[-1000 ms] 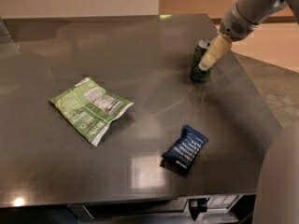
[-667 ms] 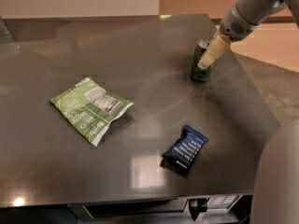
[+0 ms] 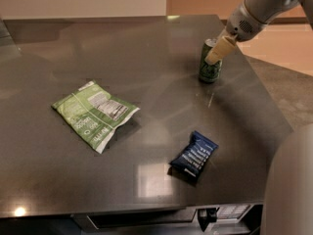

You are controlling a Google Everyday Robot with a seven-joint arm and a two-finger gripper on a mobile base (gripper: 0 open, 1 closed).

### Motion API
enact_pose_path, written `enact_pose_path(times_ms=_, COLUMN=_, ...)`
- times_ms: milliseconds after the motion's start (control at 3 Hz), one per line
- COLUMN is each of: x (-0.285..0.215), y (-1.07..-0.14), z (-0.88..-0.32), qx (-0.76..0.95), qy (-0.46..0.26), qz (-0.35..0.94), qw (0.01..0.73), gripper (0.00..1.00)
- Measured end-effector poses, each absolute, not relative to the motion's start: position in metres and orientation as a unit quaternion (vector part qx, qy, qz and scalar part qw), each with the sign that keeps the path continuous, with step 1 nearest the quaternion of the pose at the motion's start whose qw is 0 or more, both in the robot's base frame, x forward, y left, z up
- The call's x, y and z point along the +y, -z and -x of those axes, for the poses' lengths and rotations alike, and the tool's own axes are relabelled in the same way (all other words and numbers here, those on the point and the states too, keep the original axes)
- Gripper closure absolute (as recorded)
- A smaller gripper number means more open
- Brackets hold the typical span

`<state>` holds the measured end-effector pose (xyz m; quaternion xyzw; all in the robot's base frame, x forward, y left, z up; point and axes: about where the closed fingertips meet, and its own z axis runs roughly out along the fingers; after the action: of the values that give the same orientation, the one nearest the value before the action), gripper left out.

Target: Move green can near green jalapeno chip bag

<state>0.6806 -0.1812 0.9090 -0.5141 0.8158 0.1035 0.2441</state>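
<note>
Hardly anything had moved over the last second, honestly. My cream-coloured gripper [image 3: 215, 56] had shifted slightly toward the back, against the upper part of the small green metal soda can [image 3: 210, 71], and the can had shifted slightly with it. It stood upright at about 2 o'clock on the dark grey glossy tabletop [image 3: 146, 53], close to the right-hand edge, with its silver top partly covered by the gripper. Whether the gripper was actually clamped on the can or just resting spread beside it, I couldn't tell from that angle. My grey arm [image 3: 259, 6] came down to it from the 1 o'clock corner.

The flat crinkled light-green chip bag [image 3: 94, 114] lay at roughly 9 o'clock on the table, white nutrition panel facing up, white edges showing. It was well apart from the can, which sat off at the bag's 2 o'clock. A small dark blue packet [image 3: 194, 155] lay flat at about 5 o'clock near the front edge, touching neither the bag nor the can. So the can wasn't near the bag yet.
</note>
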Motion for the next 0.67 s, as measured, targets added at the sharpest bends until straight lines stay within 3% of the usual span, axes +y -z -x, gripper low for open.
enact_pose_path(times_ms=333, x=-0.161, y=-0.920, z=-0.669, qx=0.801, qy=-0.122, qz=0.532, qw=0.247, gripper=0.85)
enact_pose_path(times_ms=667, x=-0.129, y=-0.932, z=-0.651, qx=0.777, qy=-0.148, qz=0.557, qw=0.253, gripper=1.00)
